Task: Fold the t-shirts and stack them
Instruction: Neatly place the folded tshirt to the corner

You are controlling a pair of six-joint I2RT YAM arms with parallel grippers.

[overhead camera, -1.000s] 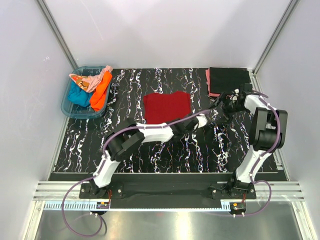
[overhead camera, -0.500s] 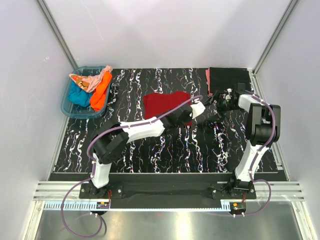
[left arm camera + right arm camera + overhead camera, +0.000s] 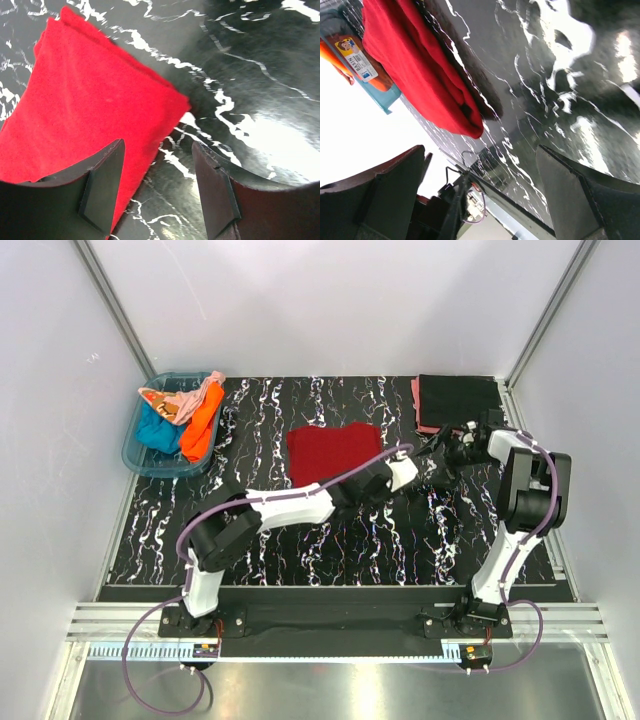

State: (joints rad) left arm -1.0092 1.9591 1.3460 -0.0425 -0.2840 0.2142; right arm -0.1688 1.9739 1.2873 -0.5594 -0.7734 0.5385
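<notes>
A dark red t-shirt (image 3: pixel 335 452) lies folded flat on the middle of the marbled table, also filling the left wrist view (image 3: pixel 75 100) and seen from low down by the right wrist (image 3: pixel 420 70). A folded black t-shirt (image 3: pixel 458 400) rests on a salmon pink one (image 3: pixel 415 398) at the back right. Teal (image 3: pixel 153 430), orange (image 3: pixel 202 425) and pale peach (image 3: pixel 180 400) shirts lie bunched in the tub. My left gripper (image 3: pixel 388 478) (image 3: pixel 158 160) hangs open over the red shirt's right edge, holding nothing. My right gripper (image 3: pixel 438 458) (image 3: pixel 480 155) is wide open and empty, just right of it.
The blue translucent tub (image 3: pixel 132 452) (image 3: pixel 382 90) stands at the back left. White walls close in the table (image 3: pixel 300 545) on three sides. The two wrists are close together between the red shirt and the black stack.
My left gripper has barely moved from beside the right gripper at the red shirt's corner. The right gripper has barely shifted.
</notes>
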